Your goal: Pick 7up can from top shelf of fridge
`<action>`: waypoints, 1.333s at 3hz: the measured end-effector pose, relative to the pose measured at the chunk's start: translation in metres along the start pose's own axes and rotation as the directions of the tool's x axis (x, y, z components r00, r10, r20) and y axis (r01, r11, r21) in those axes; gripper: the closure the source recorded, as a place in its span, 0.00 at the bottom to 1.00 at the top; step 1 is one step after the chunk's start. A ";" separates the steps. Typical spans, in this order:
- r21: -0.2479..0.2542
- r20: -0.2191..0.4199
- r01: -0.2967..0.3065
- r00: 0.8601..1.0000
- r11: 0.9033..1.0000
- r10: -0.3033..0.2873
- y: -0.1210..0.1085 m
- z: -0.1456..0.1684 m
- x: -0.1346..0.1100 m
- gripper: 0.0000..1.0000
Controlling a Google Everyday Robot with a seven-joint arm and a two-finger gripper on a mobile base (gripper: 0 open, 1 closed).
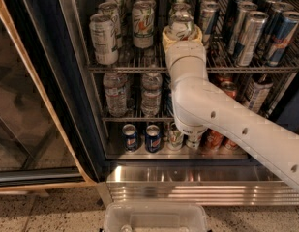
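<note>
The fridge [76, 81] stands open. On its top shelf [125, 69], a chrome wire rack, stand rows of cans. A 7up can [181, 26], white-silver with a green logo, stands at the front of the middle row. My gripper [182, 33] is at the end of the white arm [212, 120] and reaches in from the lower right. Its beige fingers [166, 36] sit on both sides of that can, shut on it. Another 7up can [142, 25] stands one row to the left, with more behind it.
A plain white can [104, 38] stands at the shelf's front left, slim blue-silver cans [279, 37] at the right. Water bottles [115, 93] and cans fill the middle rack, blue, white and red cans [130, 137] the lowest. The glass door [23, 105] hangs open left. A clear bin [156, 219] sits below the ribbed steel base [154, 190].
</note>
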State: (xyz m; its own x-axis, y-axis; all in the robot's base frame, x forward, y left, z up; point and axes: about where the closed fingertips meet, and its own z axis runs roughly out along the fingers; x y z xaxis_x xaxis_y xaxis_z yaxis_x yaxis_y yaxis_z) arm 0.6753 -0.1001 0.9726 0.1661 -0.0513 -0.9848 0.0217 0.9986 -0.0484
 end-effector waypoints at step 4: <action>-0.065 -0.035 -0.006 0.999 0.998 0.004 -0.007 -0.039 -0.022 1.00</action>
State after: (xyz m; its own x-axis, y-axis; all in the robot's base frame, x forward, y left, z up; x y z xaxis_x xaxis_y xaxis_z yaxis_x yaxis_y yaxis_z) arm 0.6327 -0.1052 0.9880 0.1320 -0.0471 -0.9901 -0.0439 0.9976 -0.0533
